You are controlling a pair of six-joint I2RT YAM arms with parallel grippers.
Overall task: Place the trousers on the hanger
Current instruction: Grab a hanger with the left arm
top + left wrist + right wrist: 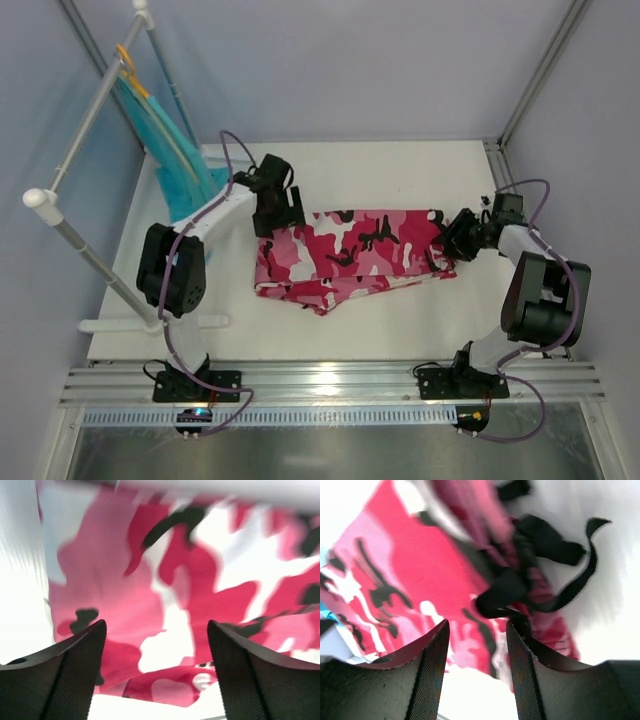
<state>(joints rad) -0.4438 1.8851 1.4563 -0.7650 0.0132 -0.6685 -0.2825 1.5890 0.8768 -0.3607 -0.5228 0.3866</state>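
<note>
Lying flat, the trousers stretch crosswise: left hand spread wide over one end, right hand (at the drawstring end) parted, gripping nothing.

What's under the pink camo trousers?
The trousers lie on the white table, which shows all around them. The cloth covers whatever else might be beneath, so that cannot be seen.
</note>
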